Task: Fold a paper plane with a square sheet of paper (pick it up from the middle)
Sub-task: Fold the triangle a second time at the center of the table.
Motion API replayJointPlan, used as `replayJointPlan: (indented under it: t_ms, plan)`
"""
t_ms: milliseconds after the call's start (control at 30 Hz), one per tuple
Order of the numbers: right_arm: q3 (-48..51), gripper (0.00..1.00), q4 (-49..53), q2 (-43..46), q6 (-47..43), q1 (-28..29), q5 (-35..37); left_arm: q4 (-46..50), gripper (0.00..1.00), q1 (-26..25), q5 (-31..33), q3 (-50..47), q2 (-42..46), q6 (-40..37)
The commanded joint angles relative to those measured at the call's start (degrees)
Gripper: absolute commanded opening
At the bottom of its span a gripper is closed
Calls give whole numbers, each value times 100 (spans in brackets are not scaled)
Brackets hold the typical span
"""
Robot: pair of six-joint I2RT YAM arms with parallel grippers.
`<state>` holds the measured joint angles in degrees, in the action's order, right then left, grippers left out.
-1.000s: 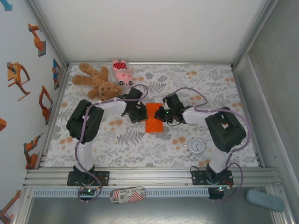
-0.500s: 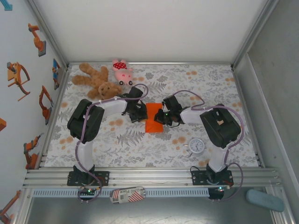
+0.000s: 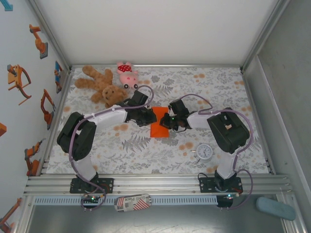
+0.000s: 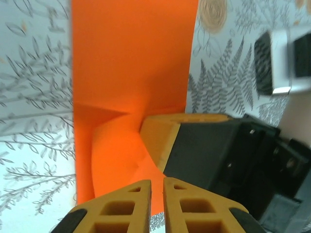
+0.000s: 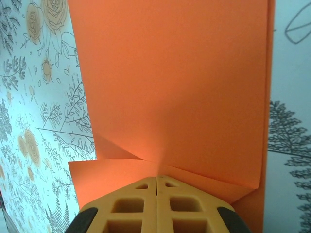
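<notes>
A: Where is the square sheet of paper (image 3: 159, 129) seen?

B: It is laid on the bench (image 3: 146, 155) between the two arms. From above it is seen folded to an oblong. Its left and right edges are covered by the pincer heads.

A: How is the left pincer (image 4: 157, 181) set?

B: Its fingers are parted by a thin slit, above a curled flap of the paper. Whether the flap is touched cannot be told, and the fingers are cut off by the lower frame edge.

A: And the right pincer (image 5: 156, 178)?

B: It is pressed fully shut, with its tips set at a creased corner fold. Whether paper is nipped between them cannot be made out. The sheet's near edge is in plain view from above, clear of them.
</notes>
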<state>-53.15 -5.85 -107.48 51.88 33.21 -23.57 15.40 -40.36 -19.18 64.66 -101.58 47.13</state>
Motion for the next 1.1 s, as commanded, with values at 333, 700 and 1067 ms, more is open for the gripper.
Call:
replayJointPlan:
  t_ms: [333, 700, 1067]
  plan:
    - [252, 0, 629, -378, 85, 19, 362, -94, 8, -209, -86, -94, -483, 342]
    - [288, 0, 633, -377, 74, 18, 353, -134, 8, -220, -166, 25, -757, 342]
    - [305, 0, 637, -405, 94, 19, 353, -185, 9, -220, -298, 107, -829, 261]
